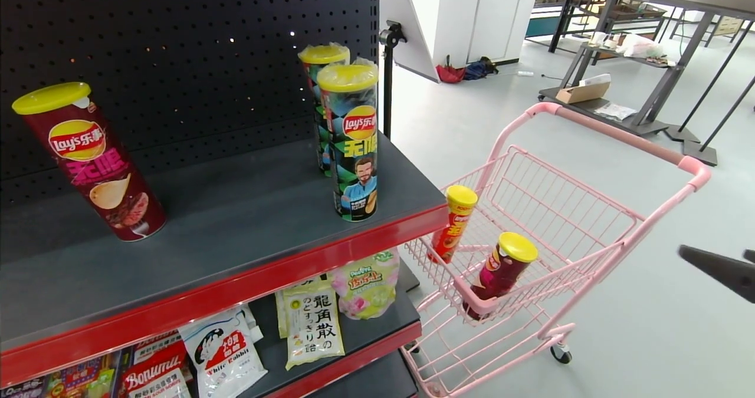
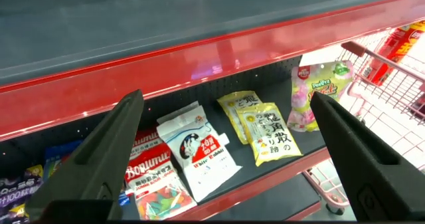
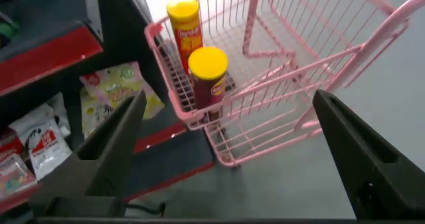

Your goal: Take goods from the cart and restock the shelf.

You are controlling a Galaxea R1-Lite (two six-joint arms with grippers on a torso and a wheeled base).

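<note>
The maroon chip can (image 3: 210, 84) leans in the near corner of the pink cart (image 1: 619, 135), below and ahead of my right gripper (image 3: 229, 98), whose fingers are spread wide on nothing. A red chip can (image 3: 184, 31) stands just past it. I read this as the step after the release: the maroon can stays in the cart and my right gripper pulls away. My left gripper (image 2: 227, 96), also apart and empty, faces the lower shelf (image 2: 259, 177) and its snack bags (image 2: 199, 154).
</note>
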